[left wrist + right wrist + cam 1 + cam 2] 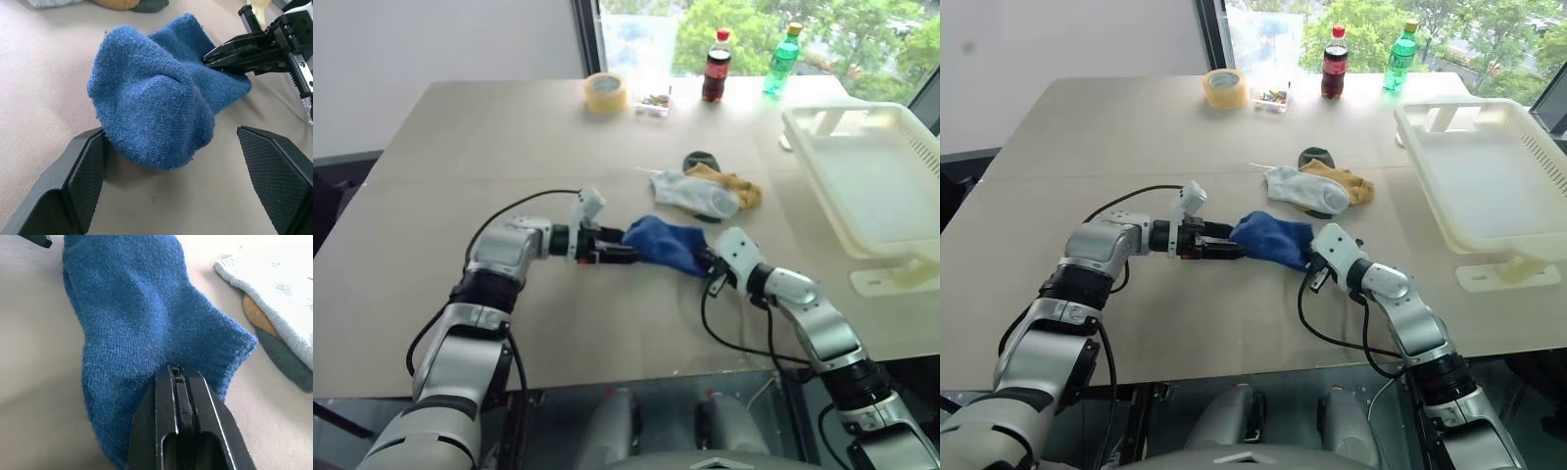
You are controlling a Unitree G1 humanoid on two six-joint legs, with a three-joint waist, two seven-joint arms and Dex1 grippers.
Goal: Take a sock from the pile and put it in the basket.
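A royal blue sock (666, 245) lies on the table between my two grippers. My right gripper (178, 377) is shut on its near right edge, also seen pinching the fabric in the left wrist view (230, 51). My left gripper (171, 147) is open at the sock's left end, and its fingers (83, 171) stand on either side of the bunched toe, one touching it. Behind the sock lies the pile (710, 191): a light grey-white sock, a mustard one and a dark one. The white slotted basket (886, 147) stands at the right of the table.
At the table's far edge stand a roll of tape (606, 92), a small clear box (653, 103), a cola bottle (716, 67) and a green bottle (782, 61). Black cables loop from both wrists over the table near its front edge.
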